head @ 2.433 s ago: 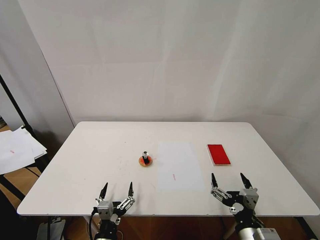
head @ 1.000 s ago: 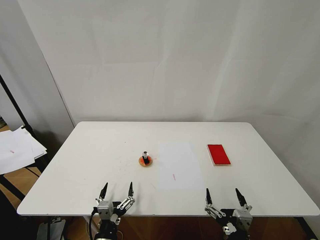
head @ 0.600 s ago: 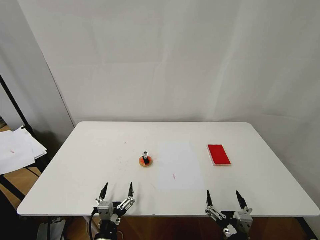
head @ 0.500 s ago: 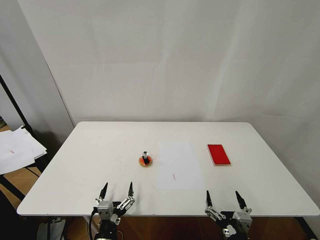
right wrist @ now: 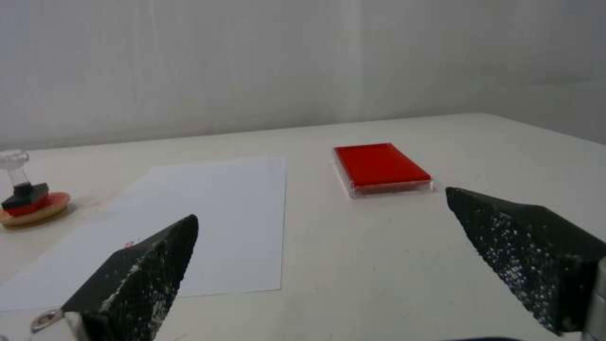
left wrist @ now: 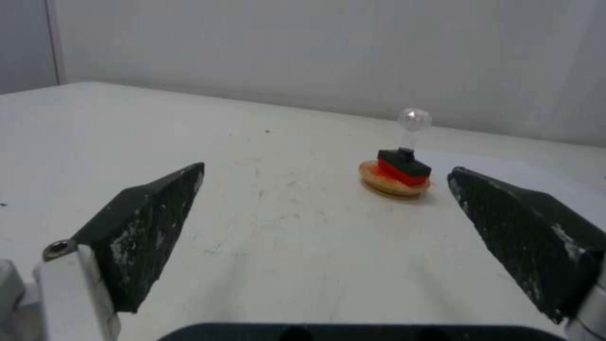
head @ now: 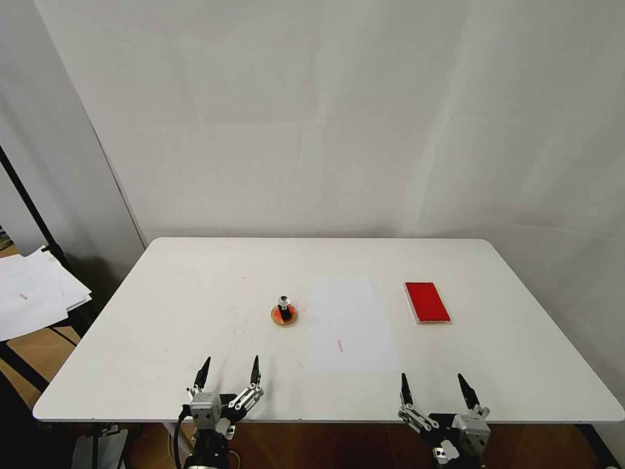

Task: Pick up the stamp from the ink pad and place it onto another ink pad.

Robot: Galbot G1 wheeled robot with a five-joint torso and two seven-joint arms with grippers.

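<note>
Stamp (head: 284, 306) stands up on the round ink pad (head: 284, 316) near the middle of the tabletop (head: 195, 306) in the head view. The red rectangular ink pad (head: 427, 301) lies well apart on the right, with nothing on it, and a white paper sheet (head: 350, 324) lies between the two pads. The right hand (head: 433, 388) has pulled back a little at the near edge of the tabletop, fingers wide and holding nothing. The left hand (head: 229, 371) has stayed at the near edge, also wide and empty. So the stamp looks set down on the round pad, and the job seems done.

In the left wrist view, the stamp (left wrist: 406, 151) rests on the round pad (left wrist: 394, 179), far ahead of the spread black fingers (left wrist: 148, 222).

In the right wrist view, the red pad (right wrist: 380, 168) lies bare past the paper (right wrist: 183, 222), and the stamp (right wrist: 20, 188) sits on its round pad (right wrist: 31, 212) off to one side.
</note>
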